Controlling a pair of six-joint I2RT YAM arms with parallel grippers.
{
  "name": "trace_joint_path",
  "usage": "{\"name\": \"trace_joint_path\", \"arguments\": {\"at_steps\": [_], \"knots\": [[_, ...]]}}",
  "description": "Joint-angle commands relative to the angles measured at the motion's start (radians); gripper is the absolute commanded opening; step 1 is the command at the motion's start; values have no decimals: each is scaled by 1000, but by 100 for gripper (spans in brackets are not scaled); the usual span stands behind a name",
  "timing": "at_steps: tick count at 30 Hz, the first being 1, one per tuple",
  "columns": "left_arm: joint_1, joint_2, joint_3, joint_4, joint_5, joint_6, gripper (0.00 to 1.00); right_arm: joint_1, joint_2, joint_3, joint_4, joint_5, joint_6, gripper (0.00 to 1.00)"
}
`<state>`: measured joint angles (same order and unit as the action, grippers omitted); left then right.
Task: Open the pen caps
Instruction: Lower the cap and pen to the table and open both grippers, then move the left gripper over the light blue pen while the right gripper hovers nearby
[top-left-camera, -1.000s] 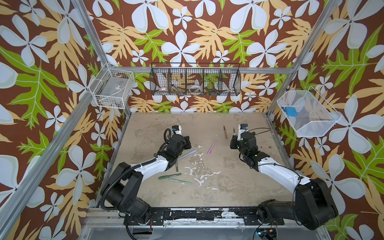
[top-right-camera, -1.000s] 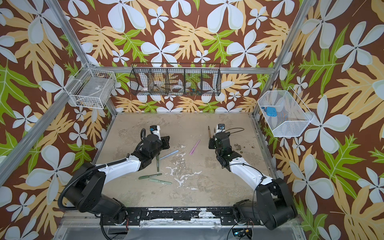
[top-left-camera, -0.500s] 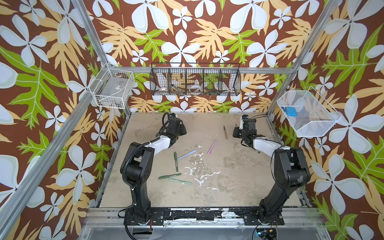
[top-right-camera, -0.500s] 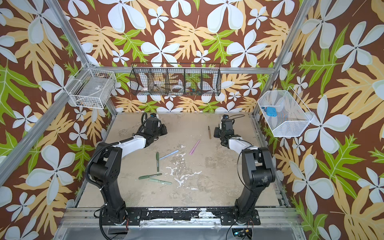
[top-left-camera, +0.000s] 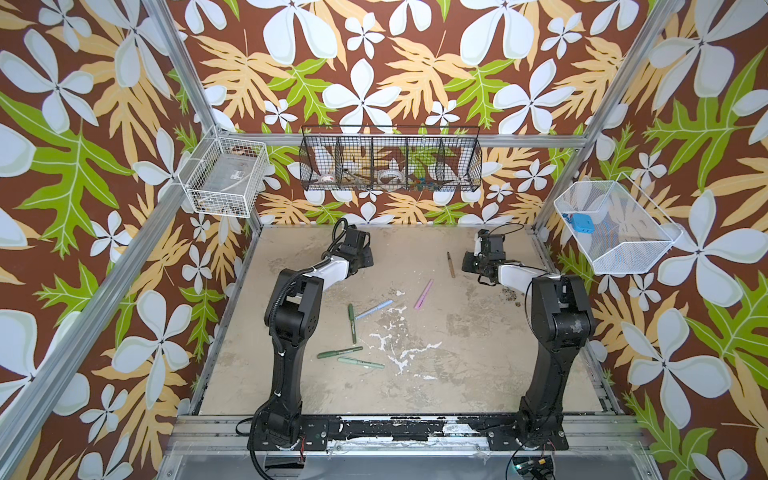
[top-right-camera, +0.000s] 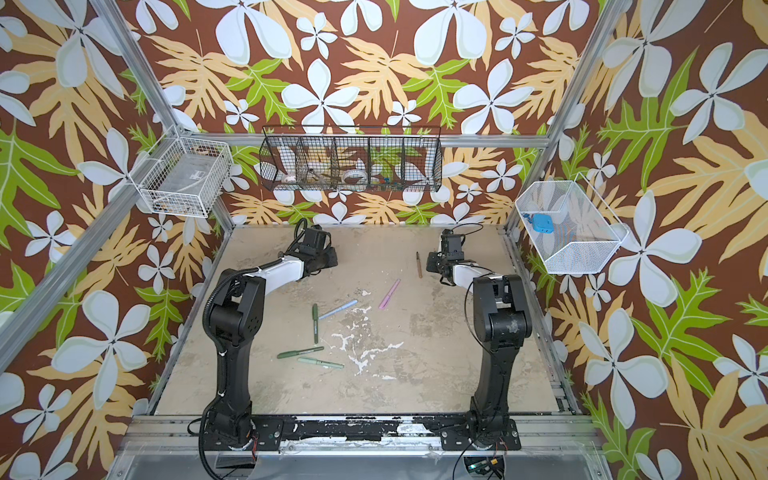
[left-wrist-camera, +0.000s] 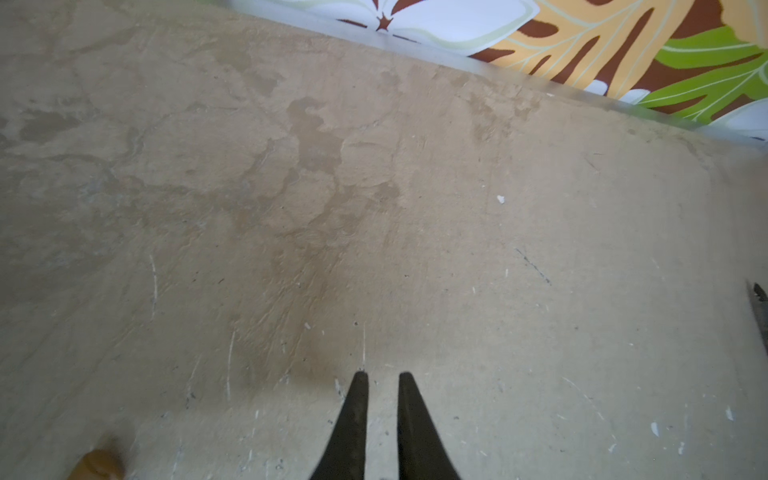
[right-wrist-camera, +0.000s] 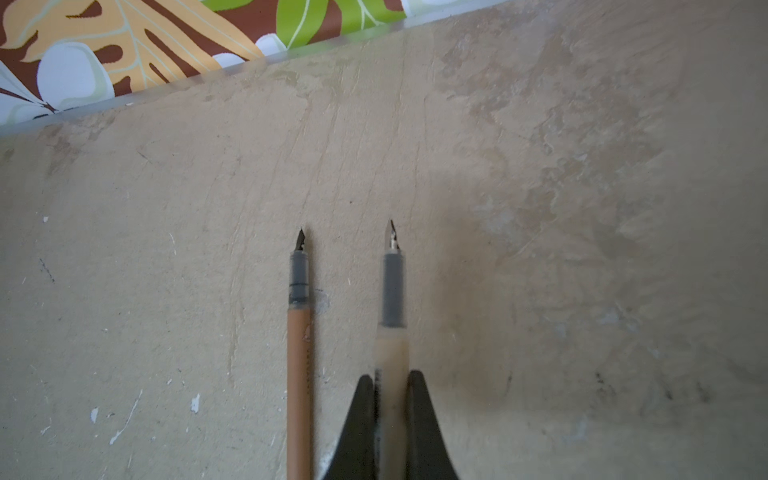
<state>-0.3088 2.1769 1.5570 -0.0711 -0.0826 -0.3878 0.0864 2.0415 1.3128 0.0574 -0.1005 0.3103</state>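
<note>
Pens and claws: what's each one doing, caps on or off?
Brown pen: uncapped, lying down.
Beige pen: uncapped, gripped.
Right claw: shut on it.
Left claw: shut on the beige pen's cap.
Pink pen: looks capped.
Blue pen: looks capped.
Farthest green pen: looks capped.
Middle green pen: looks capped.
Nearest green pen: looks capped.

No writing, label or number is legible anywhere.

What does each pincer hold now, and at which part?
The right pincer grips the beige pen on its barrel, nib end free. The left pincer holds the beige pen's cap.
</note>
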Motion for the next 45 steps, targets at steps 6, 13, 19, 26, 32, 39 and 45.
{"name": "trace_joint_path", "arguments": {"at_steps": [6, 13, 19, 26, 32, 39, 45], "knots": [[26, 10, -35, -30, -7, 23, 2, 5, 28, -3, -19, -37, 2, 5], [27, 14, -47, -54, -68, 33, 7, 11, 56, 20, -74, -31, 4, 9], [27, 29, -28, -107, -110, 37, 16, 13, 78, 32, -101, -33, 14, 19], [28, 12, -6, -143, -104, 40, 32, 20, 22, 28, -111, -29, 3, 30], [24, -87, -13, -137, -60, 54, 43, 66, -169, -39, -73, 19, 6, 37], [-67, -386, -165, -82, -85, 71, 52, 184, -425, -170, -56, 90, 45, 42], [-145, -676, -429, 47, -78, 37, 53, 306, -627, -252, -108, 114, 47, 40]]}}
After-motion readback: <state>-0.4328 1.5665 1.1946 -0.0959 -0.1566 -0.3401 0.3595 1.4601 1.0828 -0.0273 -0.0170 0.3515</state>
